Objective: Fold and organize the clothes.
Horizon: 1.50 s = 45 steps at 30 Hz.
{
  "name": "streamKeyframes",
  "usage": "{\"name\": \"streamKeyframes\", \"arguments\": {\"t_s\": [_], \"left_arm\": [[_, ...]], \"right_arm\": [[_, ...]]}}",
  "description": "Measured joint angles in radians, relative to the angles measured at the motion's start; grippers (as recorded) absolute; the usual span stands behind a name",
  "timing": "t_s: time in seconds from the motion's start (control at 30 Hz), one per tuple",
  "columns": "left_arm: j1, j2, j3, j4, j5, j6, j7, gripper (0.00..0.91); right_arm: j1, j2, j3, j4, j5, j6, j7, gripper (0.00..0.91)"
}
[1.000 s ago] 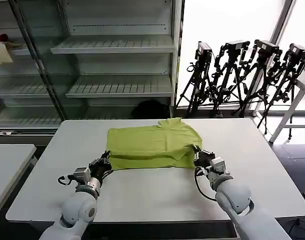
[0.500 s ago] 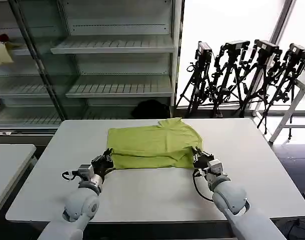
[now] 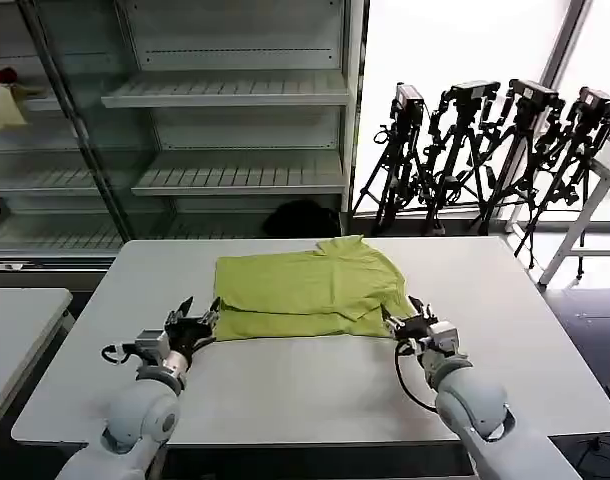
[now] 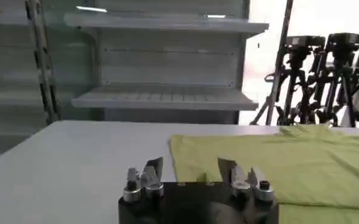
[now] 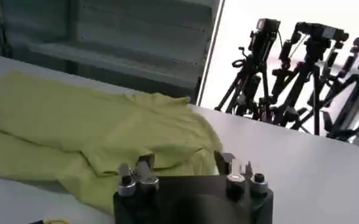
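Note:
The clothes (image 3: 305,290), one lime yellow-green T-shirt, lie folded in a wide band on the white table (image 3: 315,390), collar end toward the right. My left gripper (image 3: 197,321) stands open just off the shirt's near left corner, nothing between its fingers. My right gripper (image 3: 407,318) is open at the near right corner, beside the tucked sleeve. In the left wrist view the shirt (image 4: 277,167) spreads beyond the open left gripper (image 4: 190,165). The right wrist view shows rumpled cloth (image 5: 94,131) in front of the open right gripper (image 5: 185,159).
Metal shelving (image 3: 225,130) stands behind the table. Several black camera tripods (image 3: 485,150) crowd the back right. A second table (image 3: 15,330) sits at the left, and a cream-and-red bundle (image 3: 3,100) rests on a far left shelf.
Both grippers have let go of the shirt's near corners, opened and drawn back slightly outward. The near edge of the shirt now lies flat on the table.

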Motion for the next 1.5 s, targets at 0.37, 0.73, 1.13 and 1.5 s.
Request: {"name": "streamKeyframes", "arguments": {"t_s": [0.37,0.73,1.13,1.5], "left_arm": [[0.130,-0.013,-0.034,-0.121,-0.053,0.057,0.007,0.907],[0.140,-0.018,-0.070,-0.095,-0.106,0.059,0.027,0.907],[0.118,-0.031,-0.072,-0.021,-0.133,0.050,0.058,0.715],[0.102,-0.042,-0.053,0.007,-0.122,0.048,0.077,0.423]], "right_arm": [[-0.146,-0.043,0.117,0.066,0.130,0.026,-0.018,0.907],[-0.139,-0.054,0.143,0.000,0.201,0.062,-0.074,0.907],[-0.073,-0.032,0.117,-0.088,0.218,0.069,-0.107,0.907],[-0.044,-0.001,0.089,-0.128,0.198,0.077,-0.124,0.655]]}}
